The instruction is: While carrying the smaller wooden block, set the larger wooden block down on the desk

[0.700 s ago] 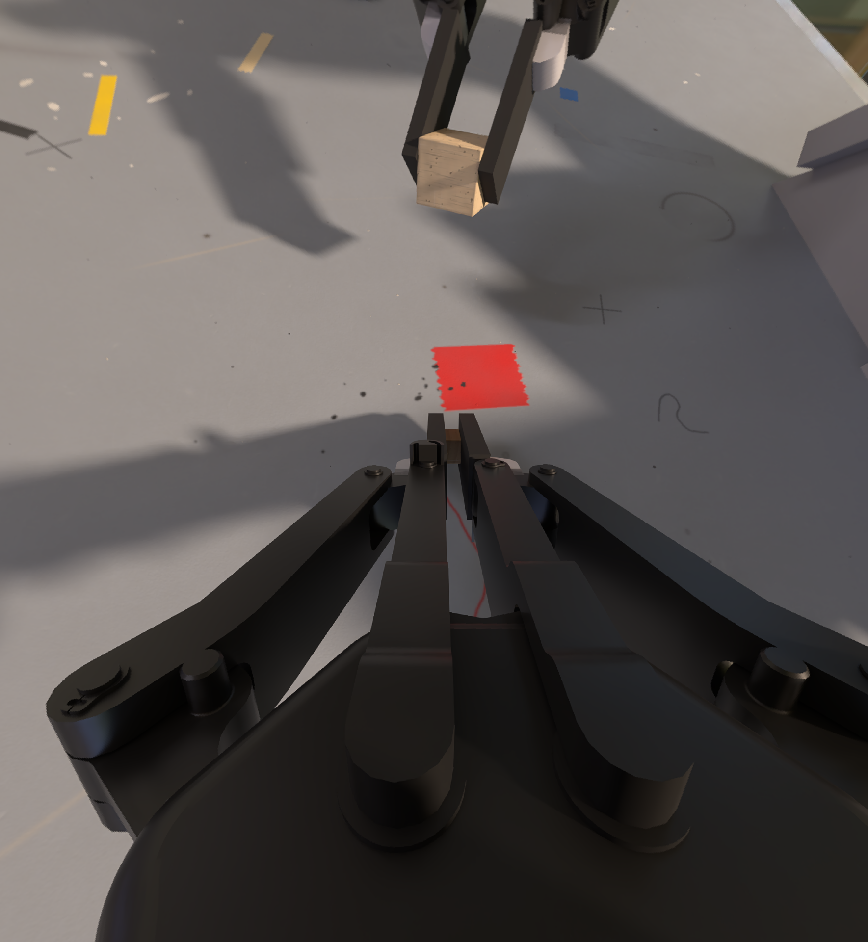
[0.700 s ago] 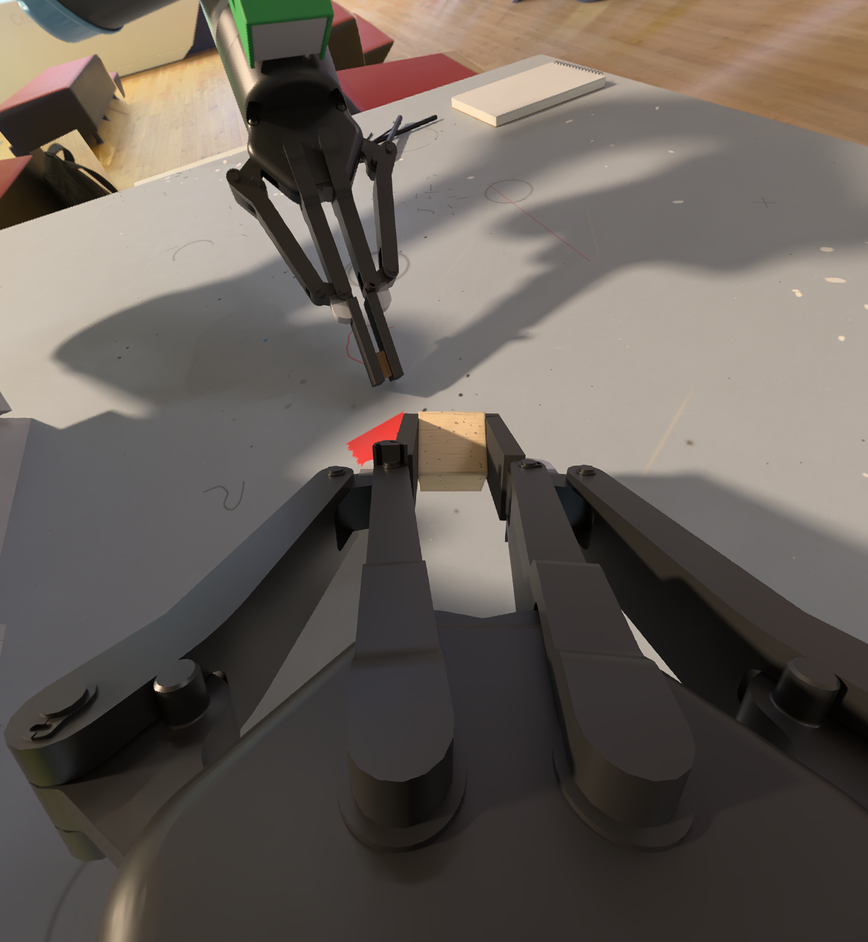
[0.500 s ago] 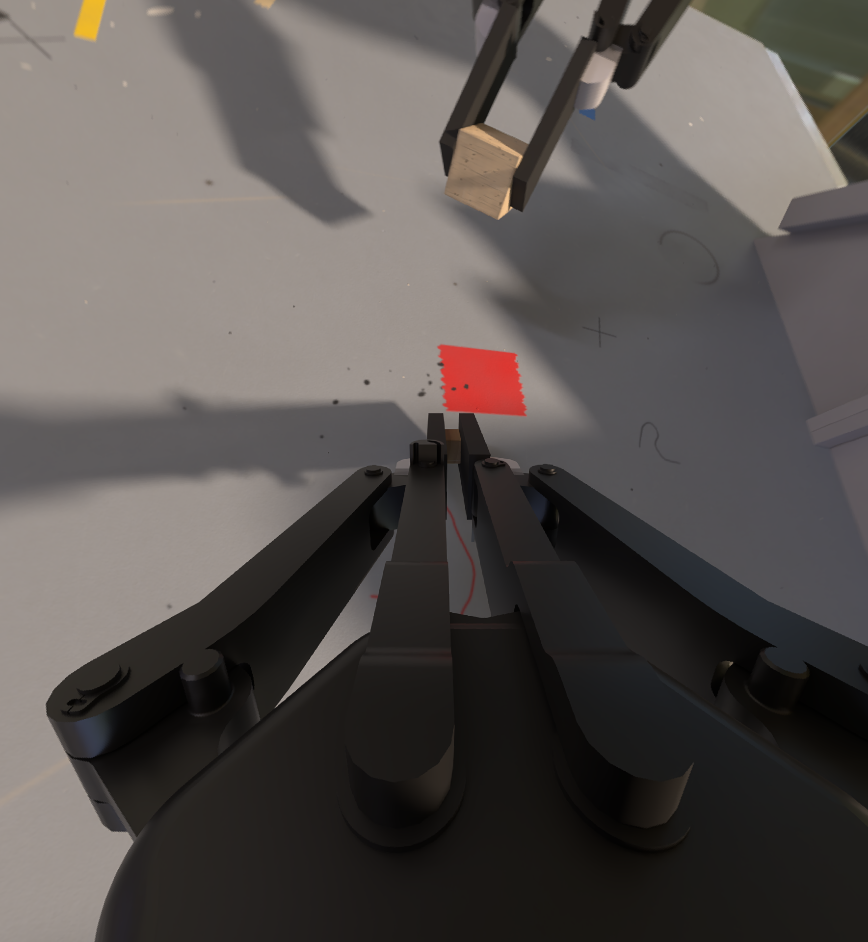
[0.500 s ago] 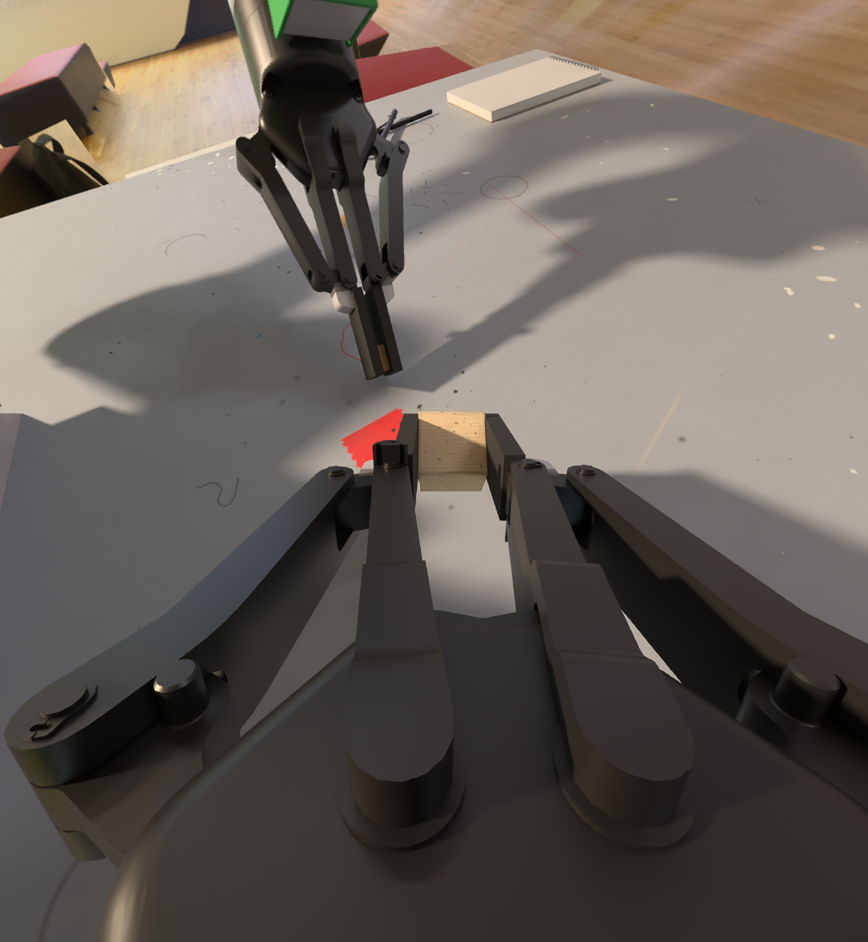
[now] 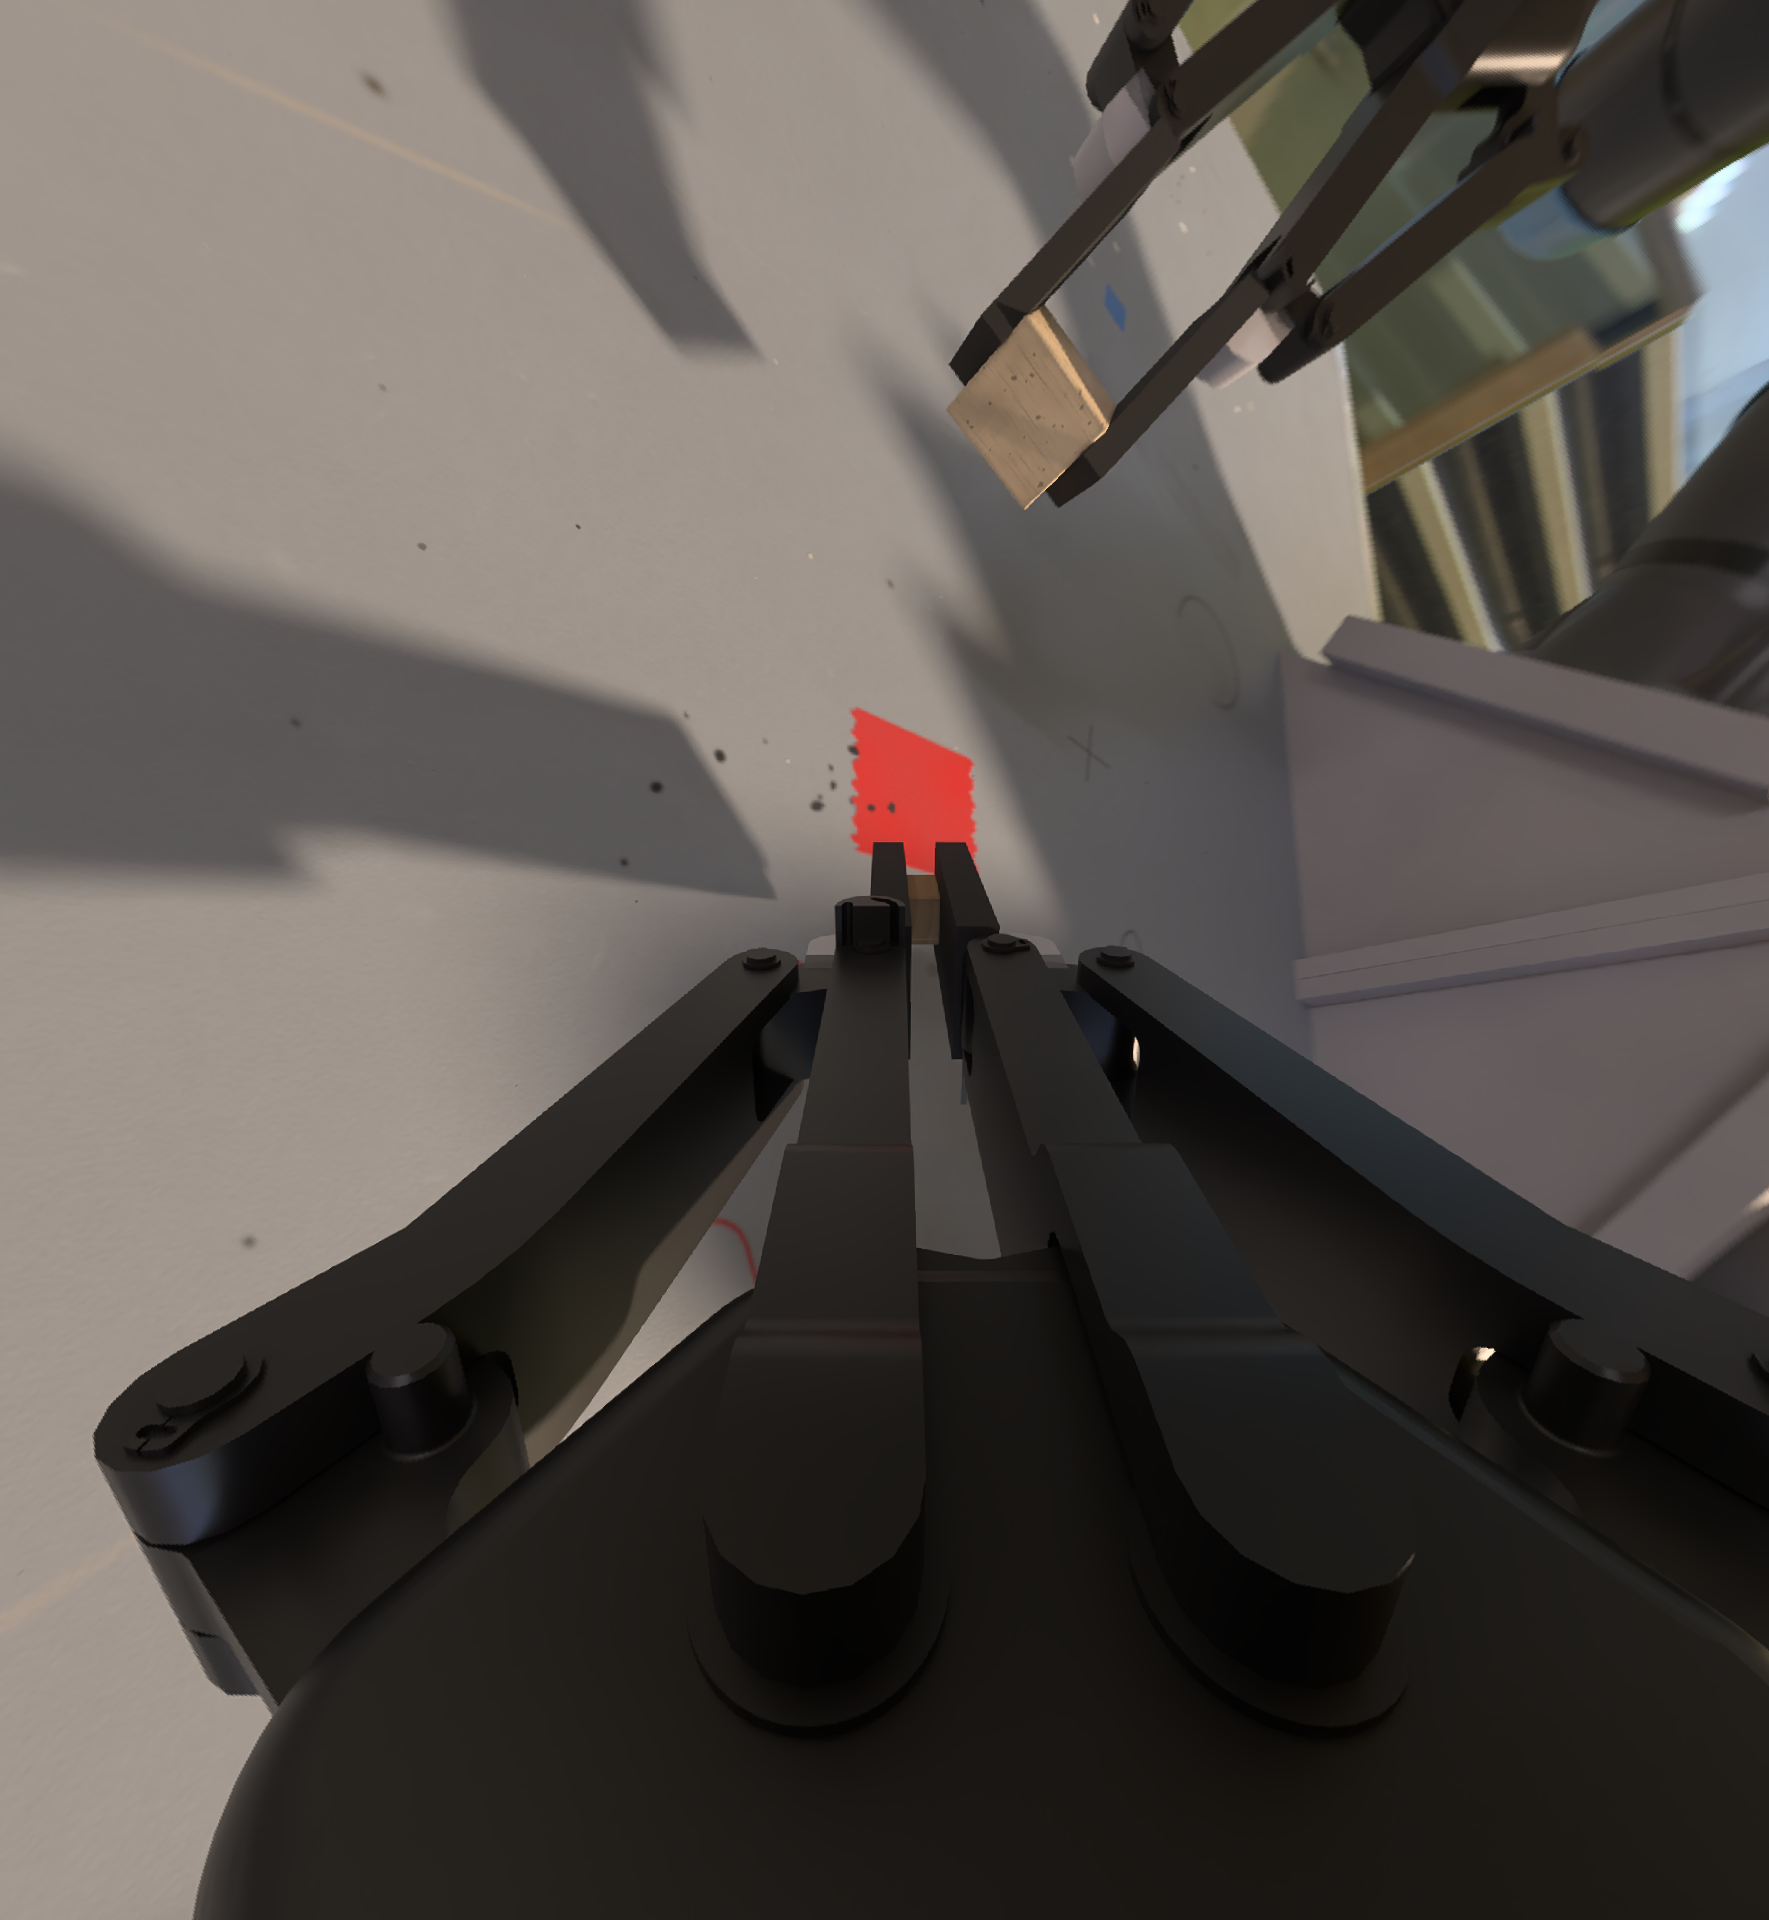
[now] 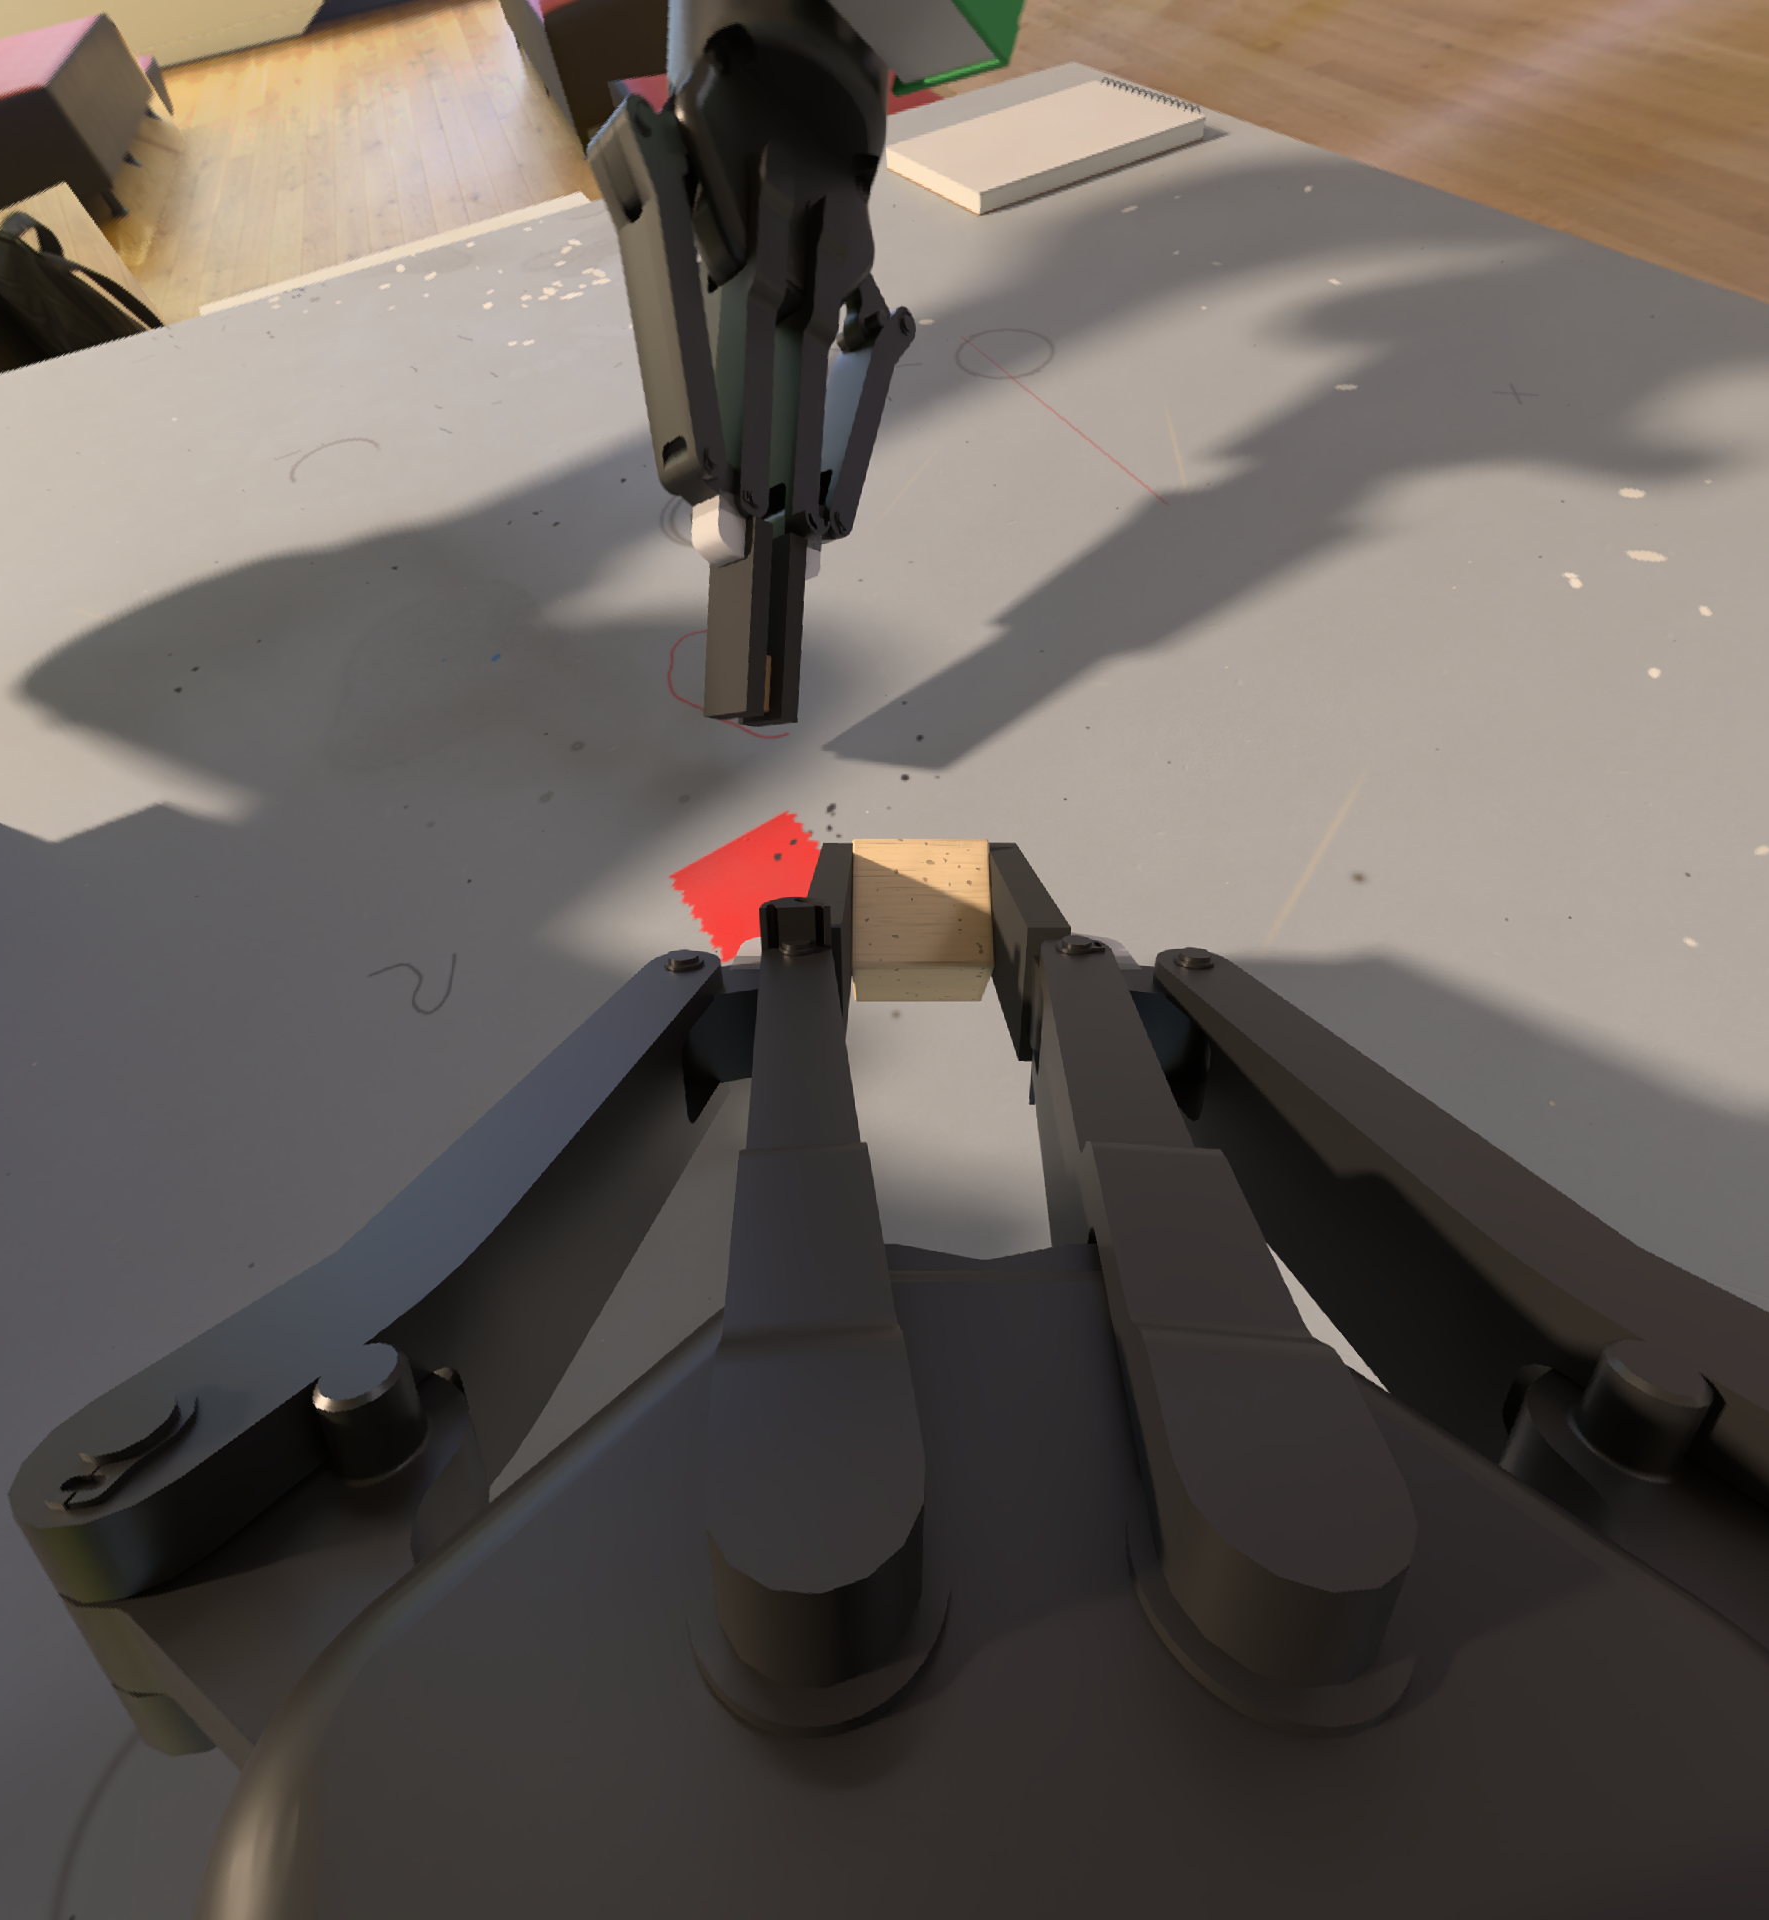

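Right claw [image 6: 921, 914] grips the larger pale wooden cube [image 6: 919, 914]; lower squarely onto grey counter [image 6: 1482, 727] mid-surface. Left claw [image 5: 921, 883] pinches the small wooden block [image 5: 924, 906]; keep it closed.

Each camera sits just behind its own jaws, looking along them down at the grey surface [image 5: 236, 987] close below. The two views face each other; both share the red patch [image 5: 911, 784] [image 6: 745, 878] ahead of the jaws.
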Available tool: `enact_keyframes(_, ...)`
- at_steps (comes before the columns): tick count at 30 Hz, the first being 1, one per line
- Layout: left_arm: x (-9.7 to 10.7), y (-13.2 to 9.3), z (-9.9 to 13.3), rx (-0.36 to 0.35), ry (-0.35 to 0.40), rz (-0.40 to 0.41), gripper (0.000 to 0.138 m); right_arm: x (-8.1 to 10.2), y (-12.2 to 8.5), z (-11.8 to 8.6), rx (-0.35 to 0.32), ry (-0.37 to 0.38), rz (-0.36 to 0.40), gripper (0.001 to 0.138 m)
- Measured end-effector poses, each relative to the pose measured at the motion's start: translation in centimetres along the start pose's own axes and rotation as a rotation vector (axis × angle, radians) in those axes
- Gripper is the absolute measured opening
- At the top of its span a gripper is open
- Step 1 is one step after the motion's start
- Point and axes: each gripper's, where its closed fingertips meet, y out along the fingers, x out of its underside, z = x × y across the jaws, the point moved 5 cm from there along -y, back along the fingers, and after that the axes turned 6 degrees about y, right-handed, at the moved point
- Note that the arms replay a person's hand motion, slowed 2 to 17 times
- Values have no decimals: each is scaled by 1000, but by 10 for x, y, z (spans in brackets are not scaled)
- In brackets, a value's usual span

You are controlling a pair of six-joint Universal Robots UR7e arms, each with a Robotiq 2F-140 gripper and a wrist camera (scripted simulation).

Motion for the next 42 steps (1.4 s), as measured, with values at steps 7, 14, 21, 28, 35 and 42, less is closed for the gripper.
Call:
enact_keyframes(7,-13,-6,-2,224,-174,-28,8,2,-1,2,19,-7,-14,33)
enact_keyframes(14,-23,-8,-14,356,-252,-96,8,4,-1,5,38,-17,-24,33)
enact_keyframes(21,-35,-6,-36,423,-313,-160,8,6,-1,8,52,-20,-30,33)
enact_keyframes(28,-49,-6,-54,444,-321,-248,8,7,-1,13,77,-27,-33,33)
enact_keyframes(35,-61,-5,-66,452,-347,-334,8,8,-1,18,102,-31,-33,33)
enact_keyframes(42,-70,-4,-72,489,-345,-397,8,7,2,20,114,-29,-26,33)
